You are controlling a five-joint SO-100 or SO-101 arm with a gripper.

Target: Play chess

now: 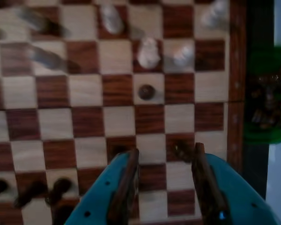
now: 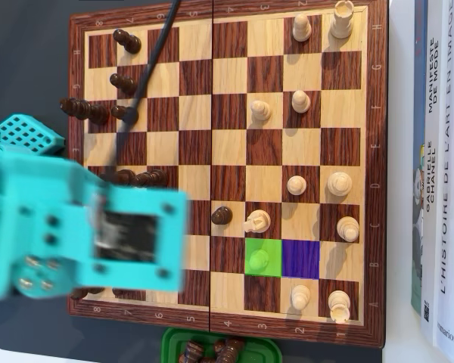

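In the overhead view the teal arm (image 2: 83,227) fills the left side, blurred, and covers the lower-left corner of the wooden chessboard (image 2: 227,11) with whatever stands there; the gripper itself is the block at its end. A black cable (image 2: 147,72) crosses the upper left squares. Dark pieces cluster along the left files, partly cut off by the arm: only the tops of a dark row (image 2: 140,178) show just above it. A lone dark pawn (image 2: 222,215) stands near the board's middle, just beside a white knight (image 2: 257,221). Below that, one square is tinted green (image 2: 262,257) with a faint piece on it, and the next to its right is tinted purple (image 2: 301,259). White pieces spread over the right half. At the bottom edge a green tray (image 2: 170,340) of dark captured pieces is cropped. Books (image 2: 439,174) lie along the right.

In the wrist view everything is soft with blur. The gripper (image 1: 166,152) enters from below, its two fingers (image 1: 126,178) spread well apart close to dark pieces, holding nothing. The dark pawn (image 1: 146,92) sits ahead of them, and smeared white pieces (image 1: 149,52) stand beyond it.
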